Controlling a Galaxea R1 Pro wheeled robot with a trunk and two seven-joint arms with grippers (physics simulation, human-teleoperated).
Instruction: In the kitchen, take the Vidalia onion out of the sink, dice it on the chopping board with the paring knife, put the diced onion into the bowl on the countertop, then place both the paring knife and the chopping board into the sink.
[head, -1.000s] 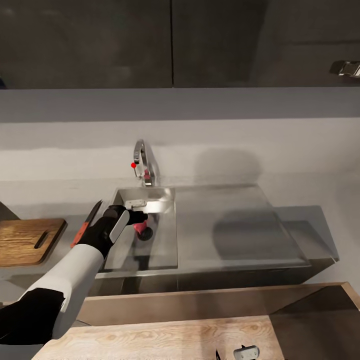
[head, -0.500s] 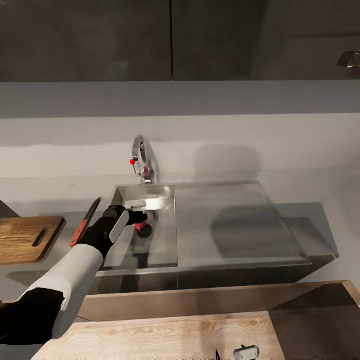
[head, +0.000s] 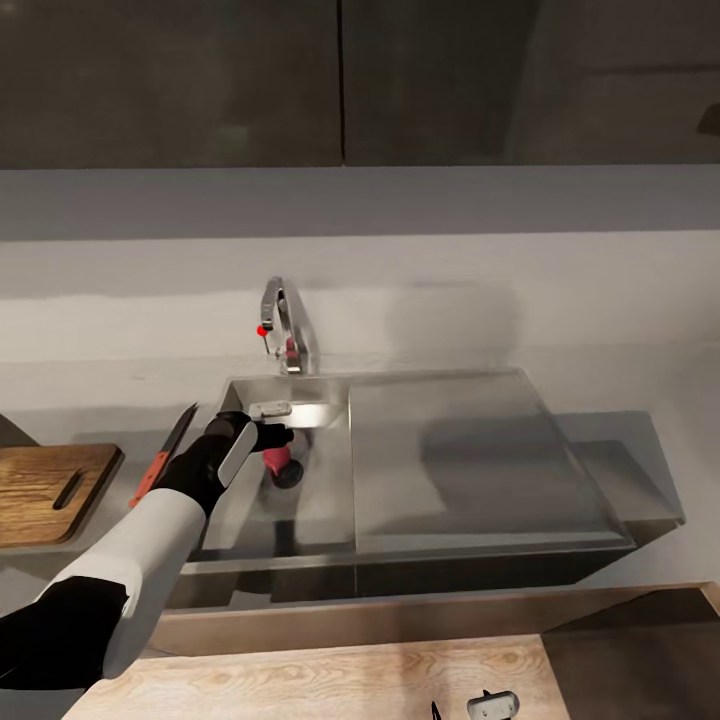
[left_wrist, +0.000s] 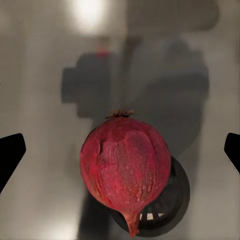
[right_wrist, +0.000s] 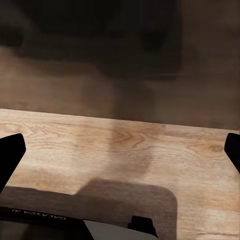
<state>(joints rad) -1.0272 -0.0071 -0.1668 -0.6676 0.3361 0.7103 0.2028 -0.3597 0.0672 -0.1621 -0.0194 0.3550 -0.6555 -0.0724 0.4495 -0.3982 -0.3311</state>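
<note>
Board first, at your far left: the chopping board (head: 45, 492) is lying flat on the countertop (head: 650, 400), its handle slot facing the sink. Just beside it, the paring knife (head: 160, 457) is resting on the counter with its red handle toward you and its dark blade pointing at the wall, apart from the board.

Next over, your left arm is reaching out above the sink (head: 320, 505), and the left gripper (head: 275, 437) is hanging over the basin. In the left wrist view its fingers (left_wrist: 11, 155) are standing wide apart at both edges, touching nothing. Between them the Vidalia onion (left_wrist: 126, 167) is sitting on the steel floor of the basin, partly over the dark drain (left_wrist: 172, 202), root tuft up and pointed tip down in that picture. In the head view the onion is showing as a pinkish spot just under the gripper. Behind the basin the chrome tap (head: 281, 325) is standing with its red knob, and the flat drainboard (head: 470, 460) is stretching away to the right.

Your right gripper (right_wrist: 120, 160) is pointing down over pale wood floor (right_wrist: 130, 150), its dark fingertips spread to both edges, gripping nothing.
</note>
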